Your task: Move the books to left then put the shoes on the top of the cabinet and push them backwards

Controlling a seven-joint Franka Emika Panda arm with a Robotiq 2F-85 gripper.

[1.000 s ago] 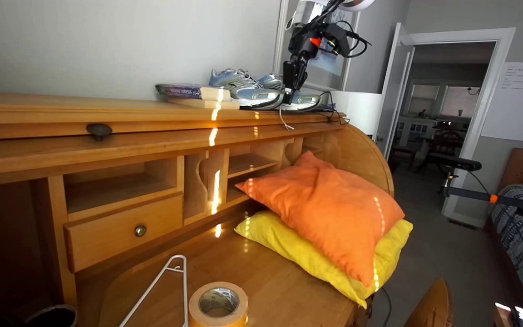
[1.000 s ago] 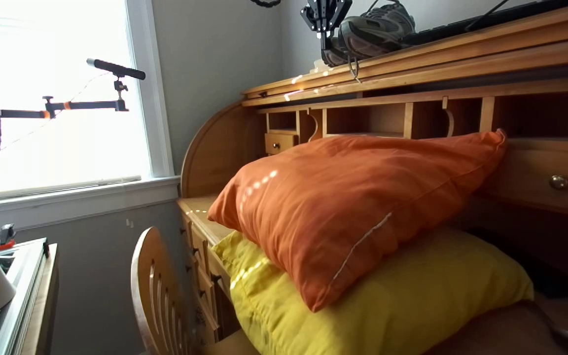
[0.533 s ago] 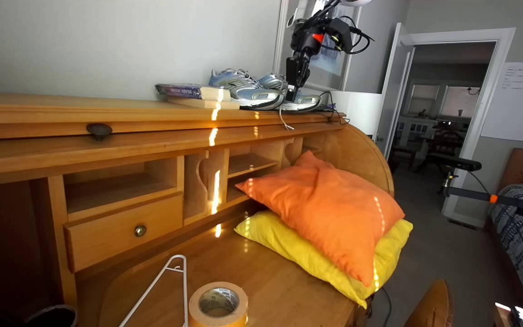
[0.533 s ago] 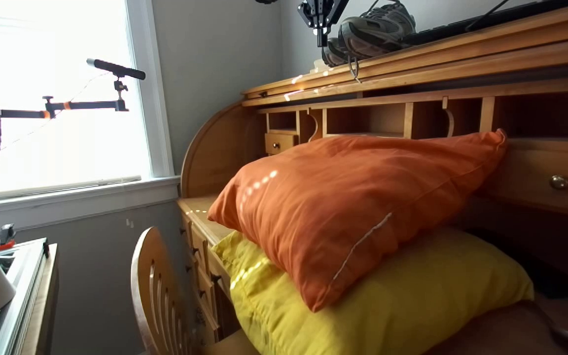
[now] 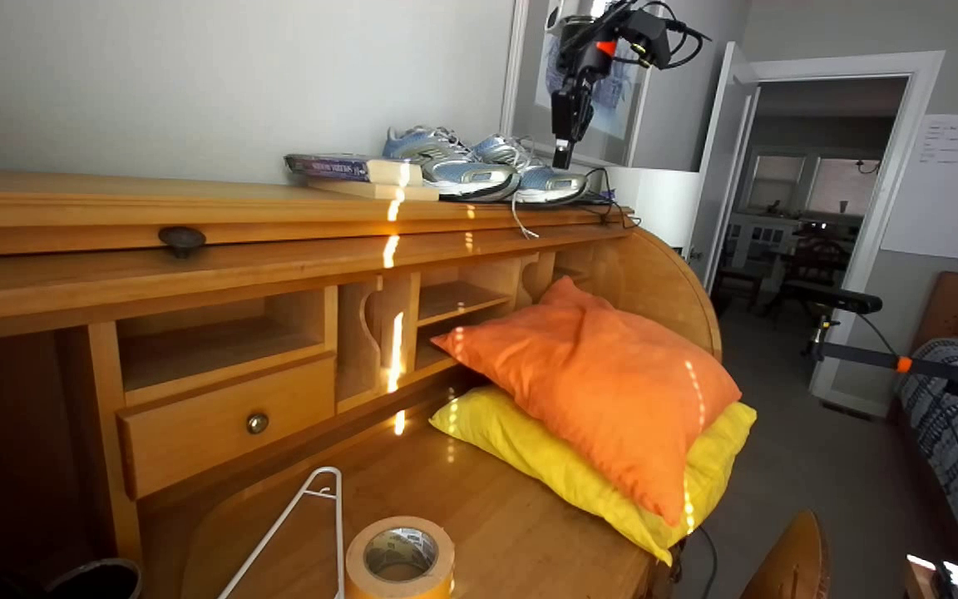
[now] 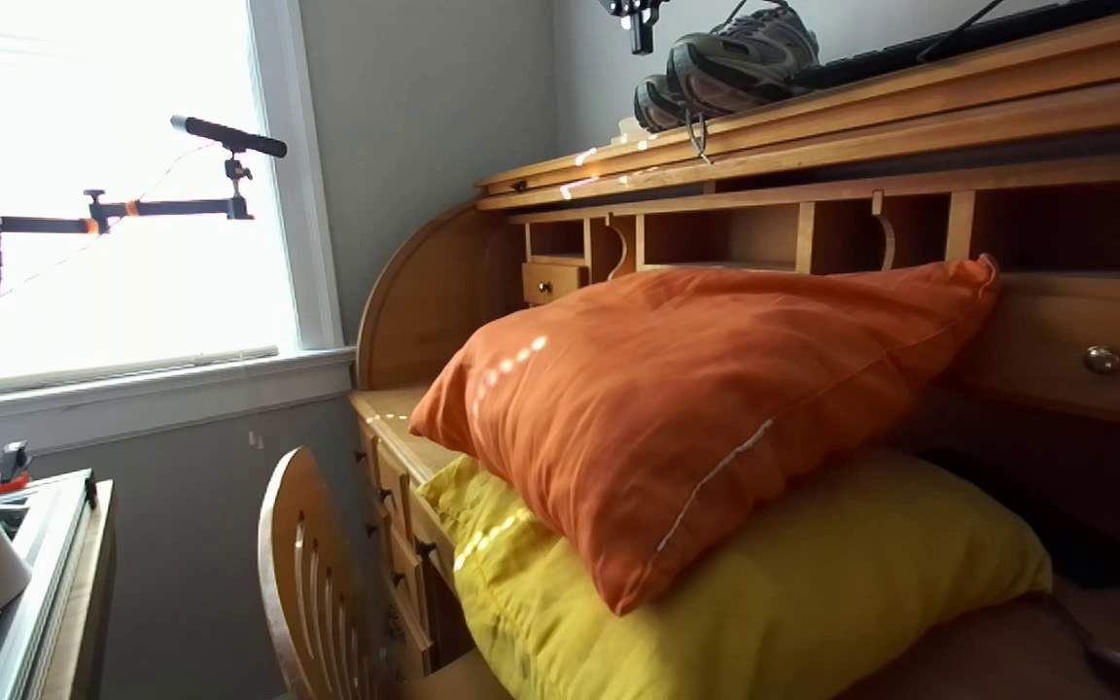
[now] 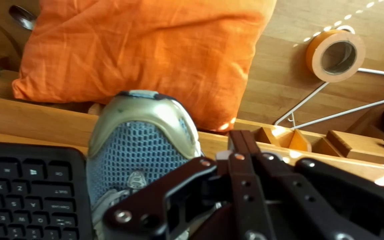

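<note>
Books (image 5: 354, 169) lie left of the shoes (image 5: 479, 173) on the cabinet worktop (image 5: 155, 193), probably there to leave room. Shoes stand side by side, toes near the front edge, so the backward push looks pending. Fingers (image 7: 235, 143) are together, holding nothing, near but apart from the shoe beside the keyboard (image 7: 28, 193); likely meant as a blunt pusher, not a grip.

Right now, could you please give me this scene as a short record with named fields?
Grip: fingers shut together, holding nothing, clear of the shoes
Shoe position: side by side on top of the cabinet, toes near its front edge
Beside them: stacked books and a black keyboard
Below: orange pillow on yellow pillow, roll of tape, white hanger
Likely next: pushing the shoes back
</note>
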